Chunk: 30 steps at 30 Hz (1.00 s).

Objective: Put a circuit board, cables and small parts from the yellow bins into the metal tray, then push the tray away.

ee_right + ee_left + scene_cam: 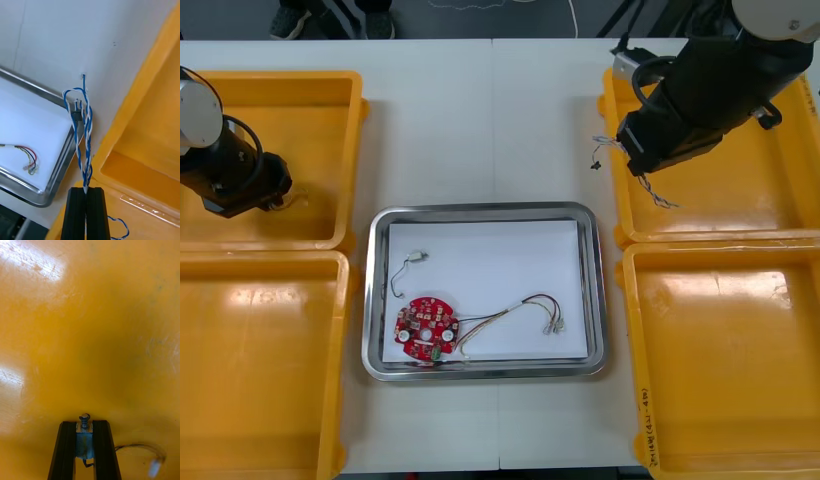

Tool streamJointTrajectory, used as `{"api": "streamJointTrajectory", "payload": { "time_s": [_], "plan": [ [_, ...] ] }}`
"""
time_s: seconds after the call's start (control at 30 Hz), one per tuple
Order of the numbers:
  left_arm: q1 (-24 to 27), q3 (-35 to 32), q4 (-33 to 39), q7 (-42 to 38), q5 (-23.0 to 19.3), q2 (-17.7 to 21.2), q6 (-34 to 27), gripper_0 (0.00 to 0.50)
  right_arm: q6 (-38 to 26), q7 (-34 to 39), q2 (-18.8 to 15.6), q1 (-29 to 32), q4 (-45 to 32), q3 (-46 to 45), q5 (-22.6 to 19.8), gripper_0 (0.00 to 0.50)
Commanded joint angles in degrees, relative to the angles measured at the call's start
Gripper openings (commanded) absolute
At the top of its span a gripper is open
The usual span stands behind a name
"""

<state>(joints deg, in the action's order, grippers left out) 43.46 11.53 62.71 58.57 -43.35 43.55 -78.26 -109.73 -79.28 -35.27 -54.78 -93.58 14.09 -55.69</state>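
Above the light table (480,120), your right gripper (87,189) pinches the blue and white cable (85,123) beside the metal tray (480,209); your left gripper (84,423) clamps a small metal part (84,434) inside a yellow bin (290,110).

From above, the right arm (710,90) hides much of the blue and white cable (654,190)
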Motion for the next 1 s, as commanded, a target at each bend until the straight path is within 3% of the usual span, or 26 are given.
{"api": "streamJointTrajectory", "payload": {
  "time_s": [0.03,0.17,0.53,0.77,1.0],
  "plan": [
    [-1.4,-4.3,0.7,1.9,1.0,-1.4,-1.1,0.000,-0.3,-4.1,2.6,-2.5,-2.8,1.3,-0.3,0.000],
    [-1.1,-7.8,3.6,2.2,1.9,-1.3,-4.8,0.000,-0.3,-7.3,4.1,-2.5,-4.8,3.7,0.8,0.000],
    [-1.1,-16.8,17.6,2.1,4.8,-0.3,-22.1,0.000,-0.2,-17.3,8.6,-2.5,-7.8,12.2,5.5,0.000],
    [-1.2,-19.2,25.0,1.9,5.5,0.0,-30.4,0.000,3.7,-23.6,10.2,-2.5,-7.8,18.0,9.3,0.000],
    [-1.1,-19.8,29.9,1.5,5.0,0.1,-31.7,0.000,9.1,-24.3,10.8,-2.5,-7.1,23.9,11.2,0.000]
  ]
}}
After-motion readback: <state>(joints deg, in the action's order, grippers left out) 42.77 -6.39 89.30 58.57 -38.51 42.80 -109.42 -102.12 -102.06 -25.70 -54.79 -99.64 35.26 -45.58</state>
